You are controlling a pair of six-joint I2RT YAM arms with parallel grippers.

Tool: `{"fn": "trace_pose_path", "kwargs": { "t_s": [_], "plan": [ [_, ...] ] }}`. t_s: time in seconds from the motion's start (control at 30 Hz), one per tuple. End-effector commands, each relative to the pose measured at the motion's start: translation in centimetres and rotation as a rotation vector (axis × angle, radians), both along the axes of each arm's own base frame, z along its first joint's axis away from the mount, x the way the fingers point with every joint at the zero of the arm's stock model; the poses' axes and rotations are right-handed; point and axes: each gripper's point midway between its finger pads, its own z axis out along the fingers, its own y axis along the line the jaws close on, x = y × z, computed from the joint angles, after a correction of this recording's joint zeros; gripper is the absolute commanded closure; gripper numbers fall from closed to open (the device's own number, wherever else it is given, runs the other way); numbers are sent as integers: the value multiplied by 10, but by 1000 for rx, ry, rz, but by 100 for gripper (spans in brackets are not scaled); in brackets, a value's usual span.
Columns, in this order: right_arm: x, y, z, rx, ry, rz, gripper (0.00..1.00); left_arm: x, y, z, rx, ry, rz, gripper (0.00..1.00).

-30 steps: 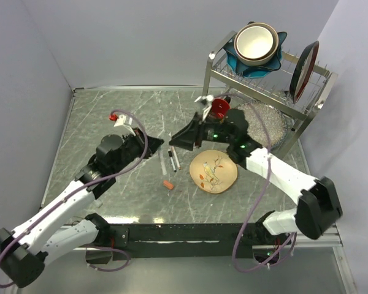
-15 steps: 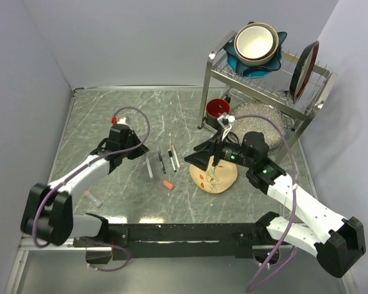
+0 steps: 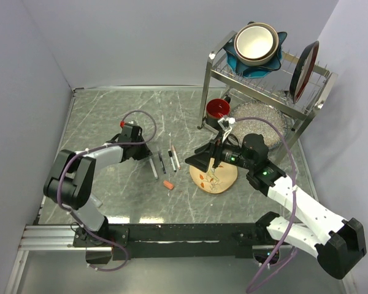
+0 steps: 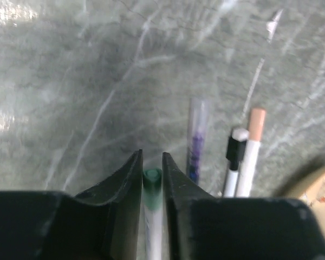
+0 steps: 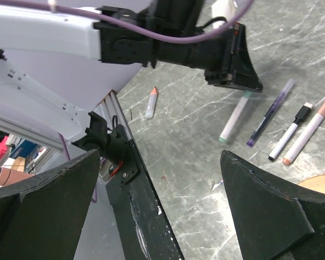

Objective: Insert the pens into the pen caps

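Four pens lie side by side mid-table. My left gripper [image 3: 148, 157] [image 4: 151, 158] is slightly open around the leftmost one, a white pen with a green tip [image 4: 151, 179] [image 5: 234, 119] [image 3: 154, 169], which lies low on the table. To its right lie a purple pen [image 4: 196, 141] [image 5: 270, 115], a black-and-white pen [image 4: 235, 162] [image 5: 290, 134] and a white pen with a peach tip [image 4: 252, 149] [image 5: 310, 132]. An orange-red cap [image 3: 168, 184] lies just in front of them. A whitish cap with an orange end [image 5: 150, 103] lies near the front left. My right gripper [image 3: 197, 160] [image 5: 160, 157] is wide open and empty, beside the pens.
A patterned plate [image 3: 216, 177] lies under my right wrist. A red cup [image 3: 219, 108], a glass bowl [image 3: 267, 119] and a dish rack [image 3: 264, 86] with bowls and a plate stand at the back right. The black front rail [image 5: 135, 216] runs along the near edge.
My left arm has folded inward and its gripper has moved down onto the leftmost pen. My right gripper drew back from the red cup earlier and is now almost still over the plate.
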Motion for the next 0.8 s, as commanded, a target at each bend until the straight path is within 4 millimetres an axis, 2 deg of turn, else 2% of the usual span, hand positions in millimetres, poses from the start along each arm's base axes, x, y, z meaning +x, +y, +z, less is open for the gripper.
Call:
{"fn": "trace_pose_path", "kwargs": {
  "t_s": [0.0, 0.1, 0.23, 0.3, 0.33, 0.37, 0.43, 0.47, 0.53, 0.67, 0.77],
  "plan": [
    [-3, -1, 15, 37, -64, 0, 0, 26, 1, 11, 16, -48, 39, 67],
    [-2, -2, 16, 25, -70, -9, 0, 22, 3, 13, 17, -44, 44, 52],
    [-3, -3, 19, 34, -81, -12, 0, 17, 20, 33, 70, -62, 108, 45],
    [-4, -3, 18, 34, -78, -6, 0, 22, 43, 47, 137, -81, 216, 39],
    [-4, -3, 19, 36, -76, -6, 0, 27, 52, 62, 156, -104, 272, 39],
    [-5, -2, 19, 36, -76, 1, 0, 18, 79, 61, 257, -72, 366, 37],
    [-4, -2, 15, 30, -66, 3, 0, 15, 104, 76, 278, -67, 521, 36],
    [-4, -1, 14, 26, -60, 6, 0, -2, 126, 73, 363, -23, 598, 36],
    [-3, 0, 9, 8, -47, 8, 0, -14, 144, 79, 358, -11, 724, 34],
    [-5, -2, 4, -14, -42, 13, 0, -38, 177, 72, 361, 23, 890, 26],
    [-2, -4, 2, -41, -41, -2, 0, -58, 191, 67, 342, 49, 1011, 24]
  ]
}}
